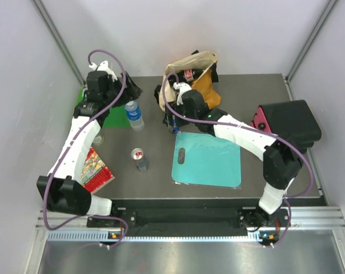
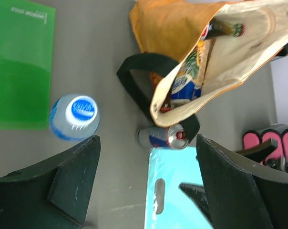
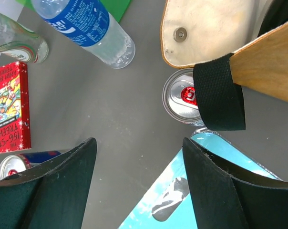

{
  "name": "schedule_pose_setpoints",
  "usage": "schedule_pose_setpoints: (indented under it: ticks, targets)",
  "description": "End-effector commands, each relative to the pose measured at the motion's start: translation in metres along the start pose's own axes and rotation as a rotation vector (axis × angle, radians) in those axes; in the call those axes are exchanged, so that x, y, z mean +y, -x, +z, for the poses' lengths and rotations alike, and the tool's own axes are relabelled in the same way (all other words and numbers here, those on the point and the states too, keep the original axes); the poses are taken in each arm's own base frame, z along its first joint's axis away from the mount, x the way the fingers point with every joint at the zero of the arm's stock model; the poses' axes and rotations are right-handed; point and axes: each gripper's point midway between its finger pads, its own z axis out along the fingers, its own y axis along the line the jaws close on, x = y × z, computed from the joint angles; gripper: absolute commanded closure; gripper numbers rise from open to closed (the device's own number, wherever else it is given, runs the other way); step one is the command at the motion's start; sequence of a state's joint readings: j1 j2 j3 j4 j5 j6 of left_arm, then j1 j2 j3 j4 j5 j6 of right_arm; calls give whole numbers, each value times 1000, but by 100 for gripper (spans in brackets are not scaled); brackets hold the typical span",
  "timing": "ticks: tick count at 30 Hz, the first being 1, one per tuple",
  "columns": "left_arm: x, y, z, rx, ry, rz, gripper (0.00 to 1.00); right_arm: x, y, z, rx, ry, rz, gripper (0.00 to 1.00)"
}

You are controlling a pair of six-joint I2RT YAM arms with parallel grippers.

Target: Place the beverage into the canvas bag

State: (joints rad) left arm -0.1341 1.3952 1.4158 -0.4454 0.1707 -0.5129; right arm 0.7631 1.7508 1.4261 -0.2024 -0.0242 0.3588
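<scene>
A near can [image 1: 139,160] stands alone in the middle of the table [image 1: 247,97]; beyond it the right gripper [image 3: 138,143], jaws wide and empty, hovers over a far can [image 3: 180,98] standing upright, long axis vertical, off the far-left corner of the mat [image 1: 209,160]. That can sits outside the bag [image 1: 208,88], just at its mouth, a black strap [image 3: 218,93] crossing over its rim, the bag slumped at the middle of the far edge. The left gripper [image 2: 146,138], also open and empty, hangs toward the far-left corner past the bottle [image 1: 135,114], so the right arm looks nearer.
</scene>
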Motion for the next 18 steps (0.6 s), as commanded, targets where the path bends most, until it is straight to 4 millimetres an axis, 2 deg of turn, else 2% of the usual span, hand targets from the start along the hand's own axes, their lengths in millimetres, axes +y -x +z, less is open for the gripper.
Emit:
schedule_pose_setpoints:
  ticks: [1,6,10,18]
  targets:
    - [14,4,-29,-56,73,47,14,5,13,5,-47,-21,28,28]
    - [18,8,-54,-93,117,74,14,-1,4,15,-29,-49,37,28]
    - [11,18,-77,-152,107,71,14,-11,2,22,-47,-102,35,27]
    - [1,22,-101,-198,67,67,14,-19,4,40,-80,-136,44,26]
